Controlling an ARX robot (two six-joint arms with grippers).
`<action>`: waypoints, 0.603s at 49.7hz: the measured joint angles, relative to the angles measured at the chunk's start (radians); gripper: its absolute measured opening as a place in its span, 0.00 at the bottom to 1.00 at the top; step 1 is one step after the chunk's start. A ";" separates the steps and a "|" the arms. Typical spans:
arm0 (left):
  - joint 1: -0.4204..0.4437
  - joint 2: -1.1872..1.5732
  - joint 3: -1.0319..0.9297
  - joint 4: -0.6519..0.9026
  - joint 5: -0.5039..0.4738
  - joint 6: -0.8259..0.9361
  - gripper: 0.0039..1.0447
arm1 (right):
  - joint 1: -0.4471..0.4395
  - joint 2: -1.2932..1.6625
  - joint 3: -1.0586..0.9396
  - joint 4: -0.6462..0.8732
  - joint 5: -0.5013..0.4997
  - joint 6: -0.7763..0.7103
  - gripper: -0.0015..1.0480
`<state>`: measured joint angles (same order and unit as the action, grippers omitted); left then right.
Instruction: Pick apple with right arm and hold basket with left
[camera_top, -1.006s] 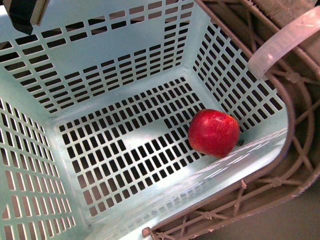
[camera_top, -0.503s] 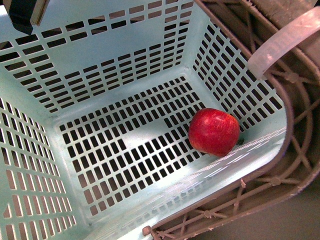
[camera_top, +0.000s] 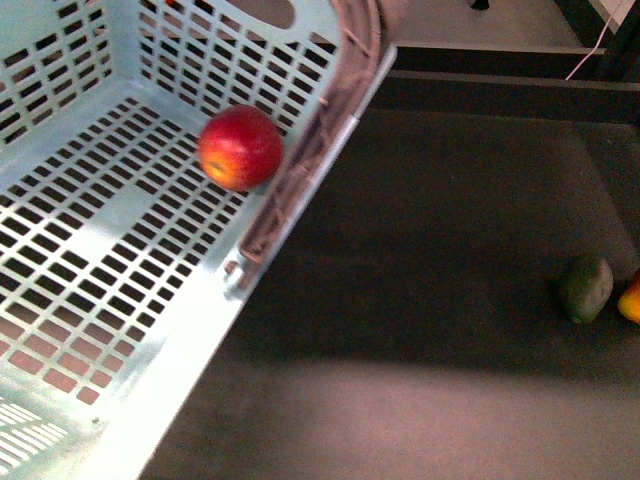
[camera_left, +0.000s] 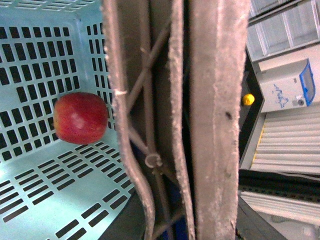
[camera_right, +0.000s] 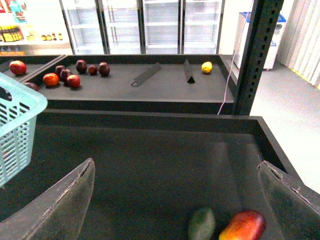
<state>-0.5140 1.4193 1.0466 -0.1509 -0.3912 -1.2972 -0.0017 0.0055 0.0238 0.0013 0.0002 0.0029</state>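
Note:
The red apple (camera_top: 240, 148) lies inside the mint-green basket (camera_top: 90, 260), against its slotted wall beside the folded brownish-grey handle (camera_top: 310, 150). In the left wrist view the apple (camera_left: 81, 118) rests on the basket floor (camera_left: 35, 60). My left gripper (camera_left: 186, 165) is shut on the basket at its handle and rim (camera_left: 135, 150). My right gripper (camera_right: 175, 200) is open and empty over the dark table, well apart from the basket's corner (camera_right: 20, 125). Neither gripper shows in the front view.
A dark green oval fruit (camera_top: 585, 288) and a yellow-orange fruit (camera_top: 630, 298) lie on the dark table at the right; both lie just below my right gripper, the green (camera_right: 201, 223) and the orange-red (camera_right: 242, 226). A raised table edge (camera_right: 150, 120) and a shelf with several fruits (camera_right: 65, 77) are beyond.
The basket has swung to the left of the front view and now fills only that side. The apple has stayed against the handle-side wall. The dark table and two fruits came into view.

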 joint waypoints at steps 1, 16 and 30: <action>0.014 0.000 0.000 0.006 0.008 -0.005 0.16 | 0.000 0.000 0.000 0.000 0.000 0.000 0.92; 0.263 0.013 -0.092 0.150 0.150 -0.158 0.16 | 0.000 0.000 0.000 0.000 0.000 0.000 0.92; 0.379 0.150 -0.133 0.228 0.186 -0.222 0.16 | 0.000 0.000 0.000 0.000 0.000 0.000 0.92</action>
<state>-0.1352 1.5692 0.9134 0.0772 -0.2054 -1.5192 -0.0017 0.0055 0.0238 0.0013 0.0002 0.0029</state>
